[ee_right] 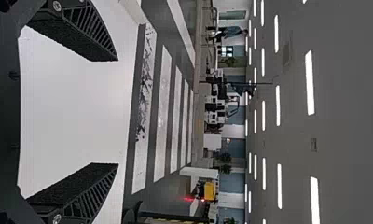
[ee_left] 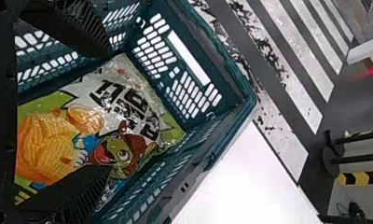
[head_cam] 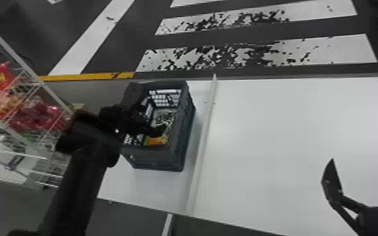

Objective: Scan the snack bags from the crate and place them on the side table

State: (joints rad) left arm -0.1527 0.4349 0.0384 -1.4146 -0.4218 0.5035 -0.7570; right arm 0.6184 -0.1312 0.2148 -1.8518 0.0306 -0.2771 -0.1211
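The dark blue-grey crate [head_cam: 186, 135] stands on the white surface left of the raised strip. My left gripper [head_cam: 149, 120] is inside its opening, above a snack bag [head_cam: 163, 120]. In the left wrist view the green and white bag [ee_left: 128, 100], with chips and a cartoon face printed on it, lies in the crate [ee_left: 240, 93]. The left gripper [ee_left: 105, 112] stands open, one finger over the bag's near part and the other beside the crate wall. Over the white side table [head_cam: 260, 125] my right gripper [head_cam: 359, 169] is open; its fingers stand apart in the right wrist view, around nothing [ee_right: 117, 112].
On the left a white wire rack [head_cam: 25, 78] holds red and other coloured snack bags. A raised white strip [head_cam: 202, 141] runs between the crate's surface and the side table. Beyond the tables lies a dark floor with white stripes.
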